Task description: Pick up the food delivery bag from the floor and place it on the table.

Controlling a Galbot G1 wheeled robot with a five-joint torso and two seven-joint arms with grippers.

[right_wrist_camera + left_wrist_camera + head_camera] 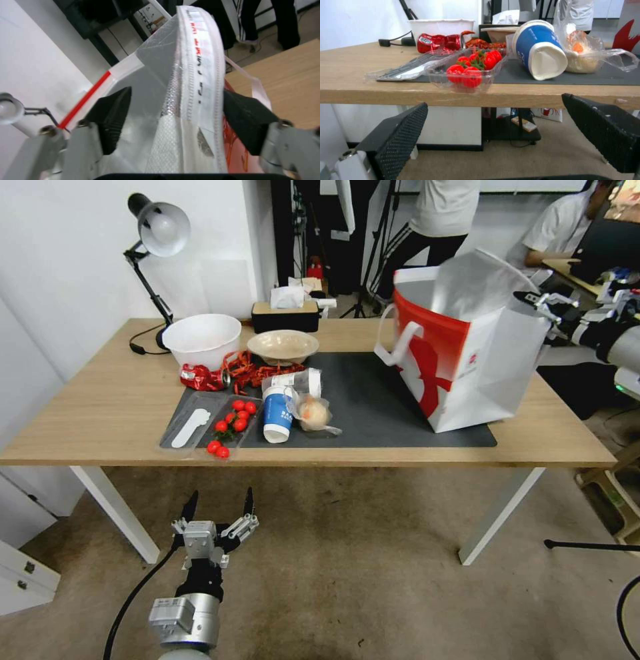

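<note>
We are keeping the large boxy red-and-white insulated food delivery bag (pixel 467 360) standing on the dark grey mat (pixel 373 400) of the light-wood desk (pixel 100 407), near its right end. Our right gripper (pixel 173 117) is straddling the bag's upper rim, its black pads spread wide to either side and clamping nothing. Our left gripper (pixel 220 517) is hanging open and empty above the mottled carpet floor (pixel 347 580), just before the desk's front edge.

Risk: the bag appears to be leaning rightward; withdrawing carelessly could snag the rim and tip it.

Count: one bag, two bowls, one toppled blue paper cup (pixel 275 413), one tray of about seven red tomatoes (pixel 230 428).
</note>
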